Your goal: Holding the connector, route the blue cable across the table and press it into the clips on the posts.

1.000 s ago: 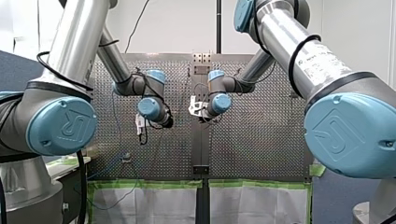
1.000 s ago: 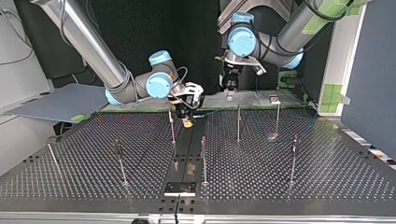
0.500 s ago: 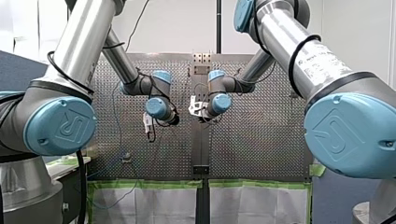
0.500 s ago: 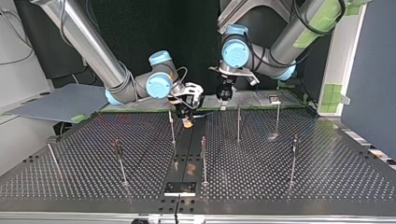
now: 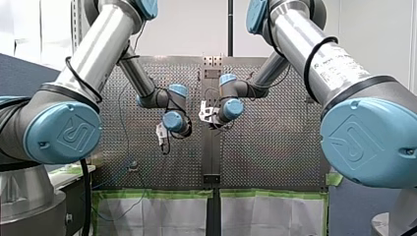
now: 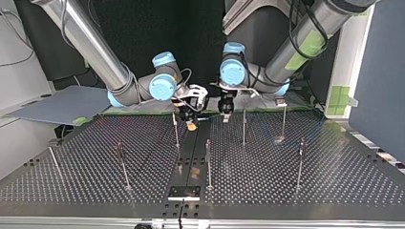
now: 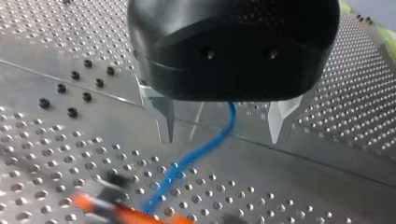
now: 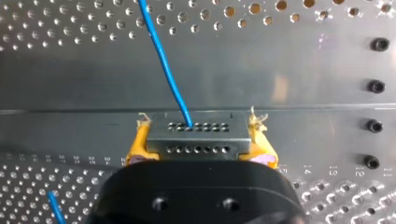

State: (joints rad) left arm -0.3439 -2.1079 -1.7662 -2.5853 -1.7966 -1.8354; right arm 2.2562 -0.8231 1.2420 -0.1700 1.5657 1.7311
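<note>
My right gripper point(image 8: 198, 126) is shut, its yellow pads point(image 8: 138, 145) clamping a grey metal connector point(image 8: 196, 140). The blue cable point(image 8: 162, 56) leaves the connector and runs ahead over the perforated plate. In the top view my right gripper point(image 6: 191, 119) hangs low over the table's back middle. My left gripper point(image 6: 225, 113) is just beside it. The left wrist view shows my left gripper point(image 7: 224, 135) open above the plate, metal fingers point(image 7: 166, 119) wide apart. There the blue cable point(image 7: 196, 154) passes under and between them, untouched.
Several thin upright posts stand on the perforated table point(image 6: 334, 181), among them one point(image 6: 175, 131) near my right gripper, one point(image 6: 244, 126) close to my left gripper and another point(image 6: 208, 162) at the middle. Green tape edges the table's back point(image 6: 296, 108).
My left arm has swung toward the table's middle, rightward in the front view and leftward in the top view, closing on my right gripper. My right arm has not moved.
</note>
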